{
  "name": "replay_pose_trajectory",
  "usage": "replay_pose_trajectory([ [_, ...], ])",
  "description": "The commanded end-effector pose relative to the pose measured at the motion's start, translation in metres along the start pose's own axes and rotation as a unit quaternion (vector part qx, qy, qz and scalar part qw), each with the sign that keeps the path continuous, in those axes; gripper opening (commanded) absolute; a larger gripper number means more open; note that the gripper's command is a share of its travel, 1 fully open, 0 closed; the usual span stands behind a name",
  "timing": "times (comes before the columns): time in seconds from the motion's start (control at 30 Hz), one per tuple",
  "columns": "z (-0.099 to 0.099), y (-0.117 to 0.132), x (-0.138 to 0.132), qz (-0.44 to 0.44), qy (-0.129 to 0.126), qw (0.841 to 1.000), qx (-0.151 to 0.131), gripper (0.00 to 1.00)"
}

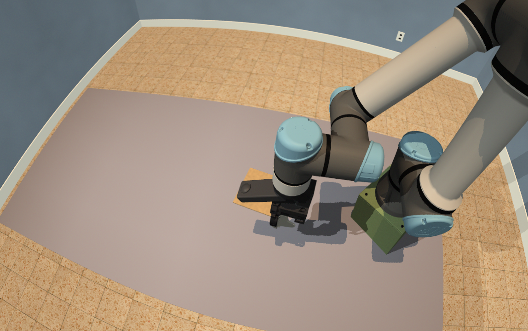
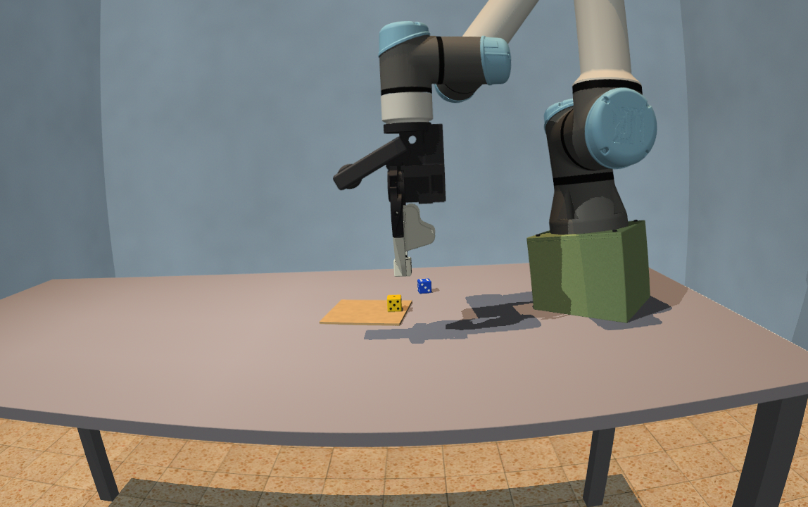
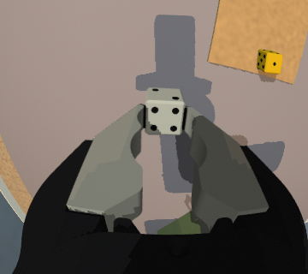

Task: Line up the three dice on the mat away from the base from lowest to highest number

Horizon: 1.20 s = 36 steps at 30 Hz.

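My gripper [image 1: 285, 222] [image 2: 402, 267] [image 3: 162, 107] is shut on the white die [image 3: 164, 118], which shows four pips on top, and holds it above the table. The yellow die [image 2: 394, 303] [image 3: 270, 62] sits flat on the orange mat [image 1: 256, 206] [image 2: 349, 313] [image 3: 244, 8], near its edge on the base side, with one pip on top. The blue die [image 2: 424, 286] stands on the table behind the mat's right side in the exterior view; its top number is too small to read. The wrist view does not show the blue die, and the top view shows no die.
The green base block [image 1: 381, 224] [image 2: 586, 277] carries the arm, to the right of the mat in the top and exterior views. The arm covers part of the mat in the top view. The grey table [image 1: 134, 185] [image 2: 174, 359] extends well left of the mat.
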<state>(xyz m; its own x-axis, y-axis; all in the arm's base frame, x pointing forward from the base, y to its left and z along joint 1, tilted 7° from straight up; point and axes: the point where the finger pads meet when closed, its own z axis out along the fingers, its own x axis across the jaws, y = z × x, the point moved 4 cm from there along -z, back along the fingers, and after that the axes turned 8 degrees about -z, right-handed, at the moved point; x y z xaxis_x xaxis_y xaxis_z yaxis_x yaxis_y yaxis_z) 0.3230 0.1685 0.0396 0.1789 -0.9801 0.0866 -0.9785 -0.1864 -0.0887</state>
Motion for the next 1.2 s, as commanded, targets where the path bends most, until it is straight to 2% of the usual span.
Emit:
replay_pose_trajectory([
  [0.0, -0.001, 0.000, 0.000, 0.000, 0.000, 1.000, 0.000, 0.06],
  [0.17, -0.001, -0.001, 0.002, 0.000, 0.000, 1.000, 0.000, 0.06],
  [0.27, -0.001, -0.008, 0.011, -0.002, 0.000, 1.000, 0.000, 0.06],
  [0.43, -0.002, -0.029, 0.050, -0.009, -0.001, 1.000, 0.000, 0.06],
  [0.5, -0.002, -0.029, 0.050, -0.009, -0.001, 1.000, 0.000, 0.06],
  [0.7, -0.004, -0.051, 0.112, -0.019, -0.001, 1.000, 0.000, 0.06],
  [0.83, -0.005, -0.057, 0.137, -0.023, 0.000, 1.000, 0.000, 0.06],
  [1.17, -0.005, -0.058, 0.142, -0.024, 0.000, 1.000, 0.001, 0.06],
])
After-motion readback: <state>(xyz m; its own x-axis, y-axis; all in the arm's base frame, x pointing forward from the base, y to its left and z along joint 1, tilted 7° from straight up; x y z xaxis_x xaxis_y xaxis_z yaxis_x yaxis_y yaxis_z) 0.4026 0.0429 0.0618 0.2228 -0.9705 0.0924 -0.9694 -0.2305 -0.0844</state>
